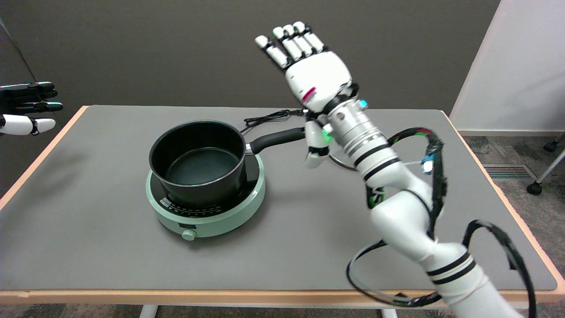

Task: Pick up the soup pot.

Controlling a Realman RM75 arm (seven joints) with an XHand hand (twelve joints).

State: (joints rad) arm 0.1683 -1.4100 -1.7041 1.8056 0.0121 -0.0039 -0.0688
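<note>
Grey matting covers the desk, which has a pale wooden edge and stands before a dark wall. On it, left of the middle, sits the soup pot, black inside and out, upright on a round mint-green hotplate with a small knob at its near side. The pot looks to hold nothing. Its black handle points right and slightly away from me, level above the desk, ending just beside my thumb.

My right robot hand is raised in the air to the right of the pot, above the far end of that handle. It holds nothing: the fingers are stretched out straight and close together, pointing up and away toward the wall, the white back of the palm facing the camera. The thumb hangs down below the wrist, right at the tip of the handle; whether it touches the handle I cannot tell. The pot itself lies lower and to the left of my hand, well apart from the fingers.

Behind the handle a black power cord lies coiled on the desk. My white forearm runs down to the lower right corner, looped with black cables. At the far left edge another hand is in the air off the desk.
</note>
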